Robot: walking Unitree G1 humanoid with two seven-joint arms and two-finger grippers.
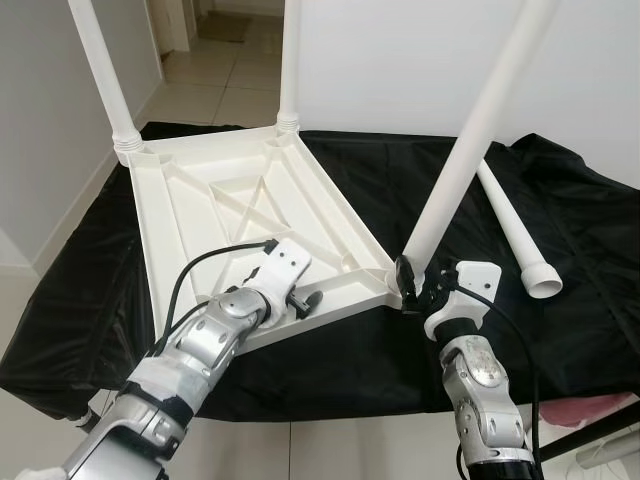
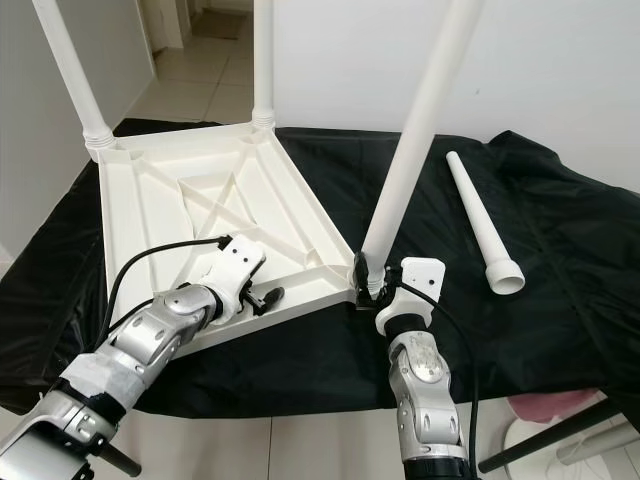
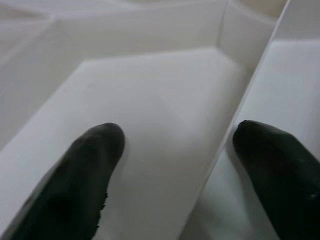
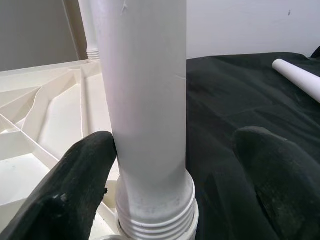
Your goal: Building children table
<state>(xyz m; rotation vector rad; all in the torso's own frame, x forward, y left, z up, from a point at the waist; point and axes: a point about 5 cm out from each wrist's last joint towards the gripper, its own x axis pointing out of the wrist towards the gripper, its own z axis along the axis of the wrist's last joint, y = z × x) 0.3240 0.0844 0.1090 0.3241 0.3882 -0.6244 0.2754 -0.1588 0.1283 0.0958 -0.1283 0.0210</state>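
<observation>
Upturned tabletop (image 1: 250, 215) flat on black-draped worktop (image 1: 560, 330); right claw (image 1: 412, 287) released astride corner leg (image 1: 470, 150); left claw (image 1: 300, 300) released astride near-edge rib; spare leg (image 1: 515, 232) lying beside

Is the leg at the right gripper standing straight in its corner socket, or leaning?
Standing straight. The leg stands straight up from the tabletop, like the two upright far legs; the right gripper straddles its base.

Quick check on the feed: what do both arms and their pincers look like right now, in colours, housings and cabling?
Both arms are silver metal with rounded jointed segments. The left arm has white padding near its upper part and a black cable looping over the wrist. The right arm has a black cable down its side. Each carries a white wrist housing. The left pincer and right pincer have rounded black fingers.
</observation>
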